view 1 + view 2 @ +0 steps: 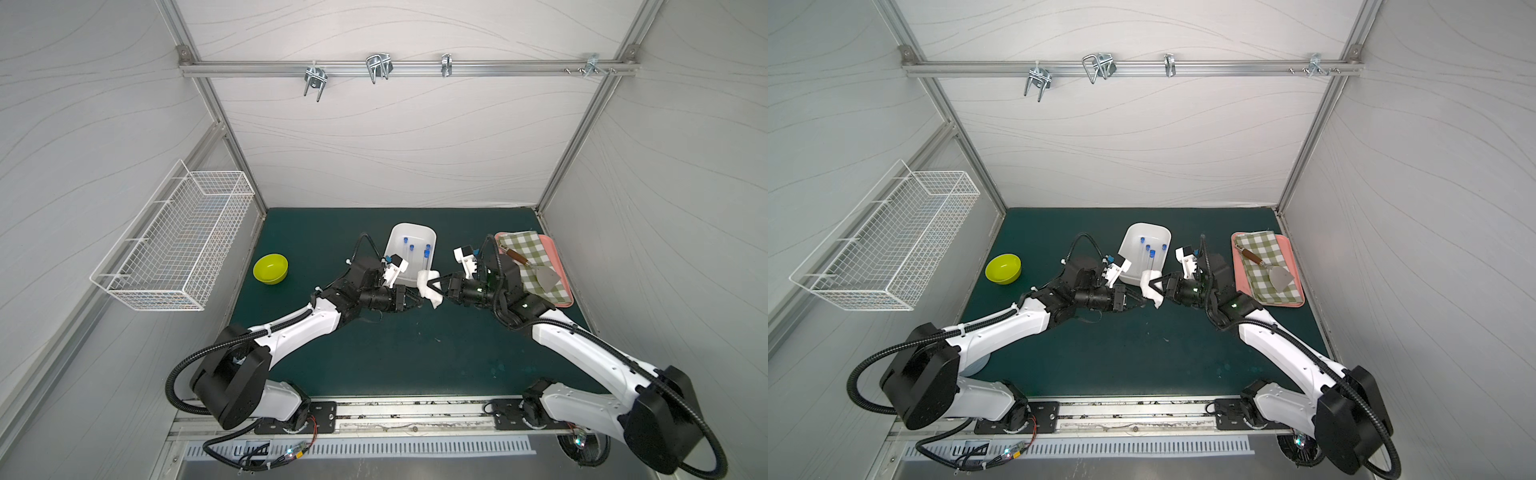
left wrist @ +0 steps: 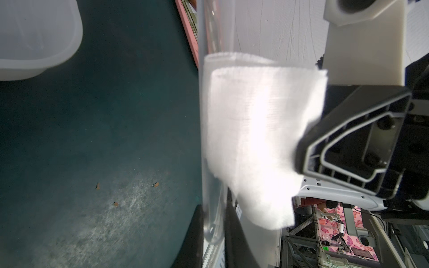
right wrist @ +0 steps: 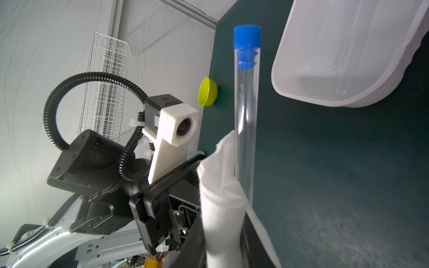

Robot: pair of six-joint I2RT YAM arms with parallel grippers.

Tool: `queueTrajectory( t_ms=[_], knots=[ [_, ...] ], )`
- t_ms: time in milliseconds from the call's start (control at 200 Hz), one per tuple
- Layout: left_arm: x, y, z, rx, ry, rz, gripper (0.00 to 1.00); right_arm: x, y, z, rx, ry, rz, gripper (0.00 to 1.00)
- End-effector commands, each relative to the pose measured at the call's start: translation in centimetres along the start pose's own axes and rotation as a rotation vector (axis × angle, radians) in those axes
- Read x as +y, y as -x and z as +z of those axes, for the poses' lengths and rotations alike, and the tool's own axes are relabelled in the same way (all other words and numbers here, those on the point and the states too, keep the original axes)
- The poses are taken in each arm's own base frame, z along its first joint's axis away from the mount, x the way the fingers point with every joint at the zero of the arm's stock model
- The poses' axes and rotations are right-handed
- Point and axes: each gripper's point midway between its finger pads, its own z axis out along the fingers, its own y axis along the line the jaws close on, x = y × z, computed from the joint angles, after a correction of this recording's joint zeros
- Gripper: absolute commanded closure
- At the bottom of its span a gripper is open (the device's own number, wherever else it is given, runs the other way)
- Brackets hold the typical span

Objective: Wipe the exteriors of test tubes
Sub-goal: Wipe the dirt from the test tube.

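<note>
Left jaws clamp the test tube's [image 3: 246, 116] rounded end beside the tub's [image 1: 411, 225] near rim. Right jaws pinch the cloth [image 2: 255, 139] beside it. We'd stroke steadily toward the cap [image 3: 247, 37].

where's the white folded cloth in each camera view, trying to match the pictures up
Both top views: white folded cloth, mid-table at the near corner of the white plastic bin.
Left wrist: fills the middle, against the clear test tube.
Right wrist: close to the lens, against the same tube.
Shared landmark: the bin, in all four.
</note>
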Motion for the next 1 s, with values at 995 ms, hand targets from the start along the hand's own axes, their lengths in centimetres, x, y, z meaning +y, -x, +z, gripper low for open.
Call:
queueTrajectory(
  t_ms=[995],
  knots=[
    [-4.1,0.7,-0.8,-0.025,-0.113,0.049,0.89,-3.6,1.6,3.1,-0.034,-0.053,-0.001,0.76]
  ],
)
